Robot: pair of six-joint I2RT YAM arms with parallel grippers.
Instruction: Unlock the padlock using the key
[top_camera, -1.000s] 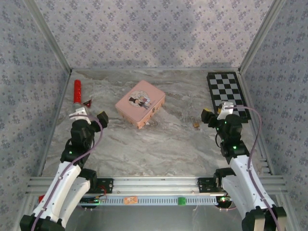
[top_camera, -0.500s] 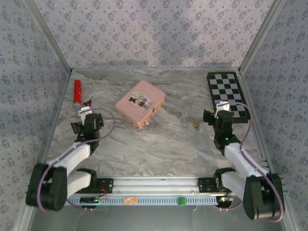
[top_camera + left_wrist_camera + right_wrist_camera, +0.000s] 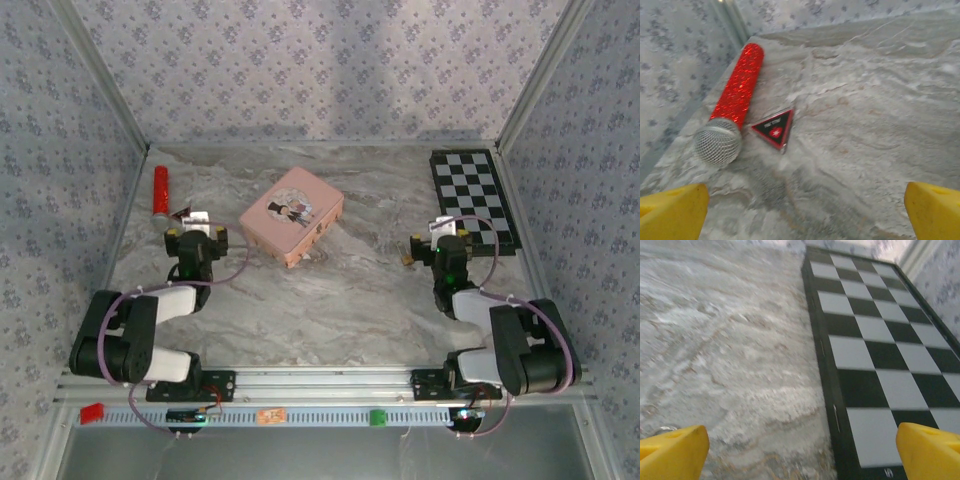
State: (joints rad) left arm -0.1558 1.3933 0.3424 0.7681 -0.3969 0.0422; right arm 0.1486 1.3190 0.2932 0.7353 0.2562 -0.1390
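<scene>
On the marble table point(image 3: 330, 300), right of centre: tiny brass-coloured padlock point(image 3: 408, 258), lying loose just beside the right gripper point(image 3: 801, 454), on its left, and well apart from the pink tin point(image 3: 291, 215).
Key: cannot pick one out; too small to tell, or hidden.
Right jaws: spread wide, nothing between them; yellow fingertips point(image 3: 672, 452) low over bare marble, chessboard point(image 3: 880, 355) ahead to the right.
Odd bit: small grey metal curve point(image 3: 662, 430) at the edge of the left fingertip, right wrist view; may be the shackle, too little shows to say.
Left jaws: spread wide, empty; left gripper point(image 3: 803, 214) faces a red glitter microphone point(image 3: 737, 95) and a black-and-red triangular tag point(image 3: 774, 129), both well apart from the padlock.
Stage, my reading: nothing gripped, unlocking not begun.
Risk 1: right gripper points toward the chessboard with the padlock off to its side. Closing from this pose likely catches nothing, or a fingertip knocks the lock and it skids on the smooth marble.
Risk 2: lock is tiny and lies low. Wide pads may pinch it askew and cover the keyhole or shackle.
Risk 3: key unlocated. A reach at the wrong small thing is wasted.
Risk 4: left arm is far off. An unbraced lock would twist when the key turns.
</scene>
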